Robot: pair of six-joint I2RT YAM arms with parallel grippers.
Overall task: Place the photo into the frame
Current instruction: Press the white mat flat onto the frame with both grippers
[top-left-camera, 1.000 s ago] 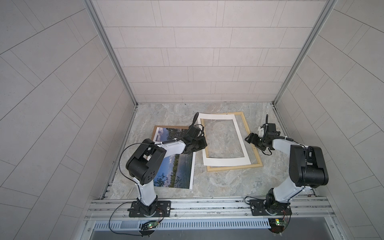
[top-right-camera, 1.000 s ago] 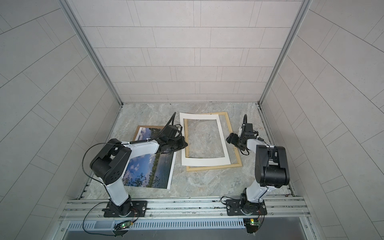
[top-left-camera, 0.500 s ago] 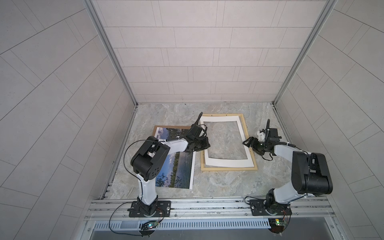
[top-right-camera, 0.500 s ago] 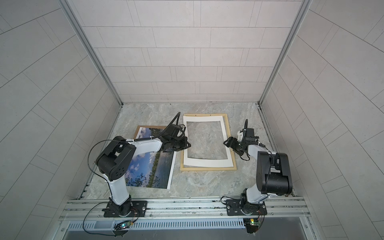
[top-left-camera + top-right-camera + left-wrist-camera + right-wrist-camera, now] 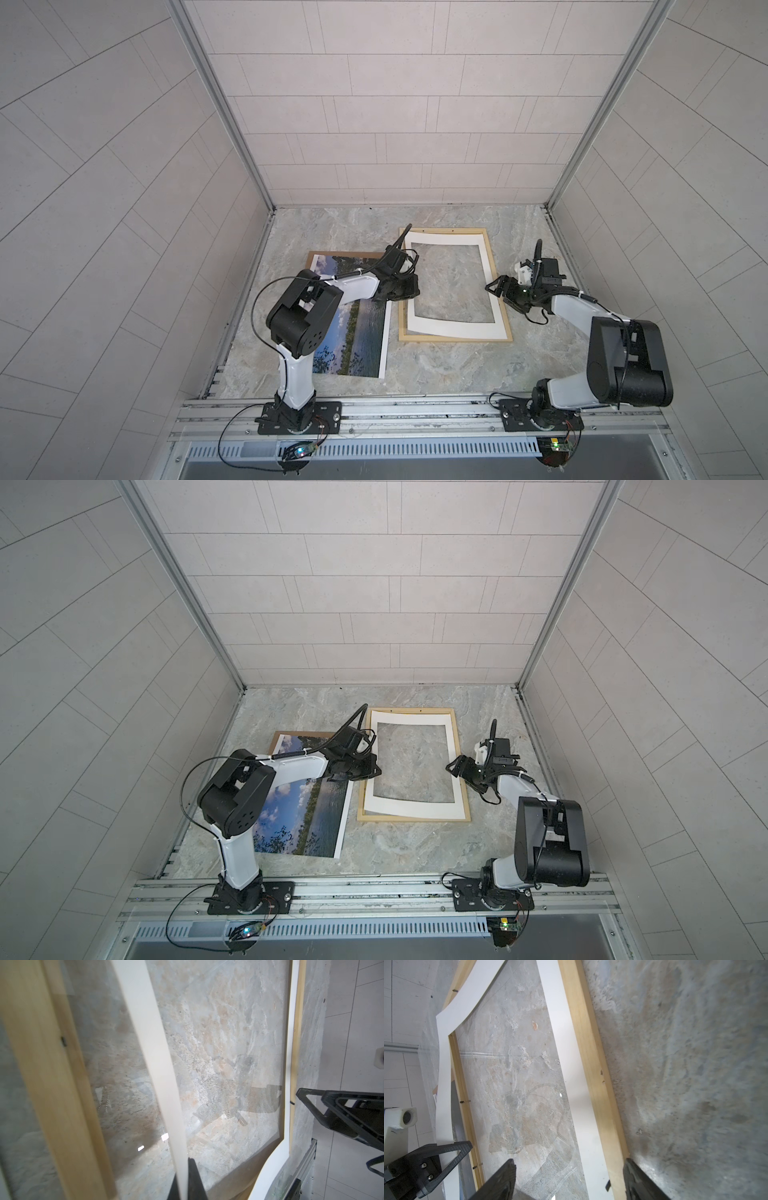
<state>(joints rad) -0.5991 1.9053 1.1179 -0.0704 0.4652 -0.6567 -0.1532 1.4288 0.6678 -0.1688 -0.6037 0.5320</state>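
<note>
Two robot arms stand on a rail at the near edge of a marbled table [image 5: 436, 365].

Nearest, on the left, the photo [image 5: 361, 336] lies flat and face up. Its long axis runs near to far, with the far end leaning slightly right. Dark trees run near to far, between sky on the left and water on the right. It rests on a brown backing board [image 5: 332, 254], whose far edge shows beyond it.

Just to its right lies the frame [image 5: 453, 338], apart from the photo, its long axis also near to far. A white mat [image 5: 453, 328] with a large cut-out window sits on it.

The left arm's elbow rises over the photo and its forearm reaches right. The left gripper [image 5: 184, 1180] is clamped tight on the mat's left strip, holding it above the frame's left bar.

The right arm is folded, its forearm reaching left. The right gripper [image 5: 569, 1167] is spread wide, its fingers astride the frame's right bar and the mat's right strip, gripping nothing.

Beyond are tiled walls.
</note>
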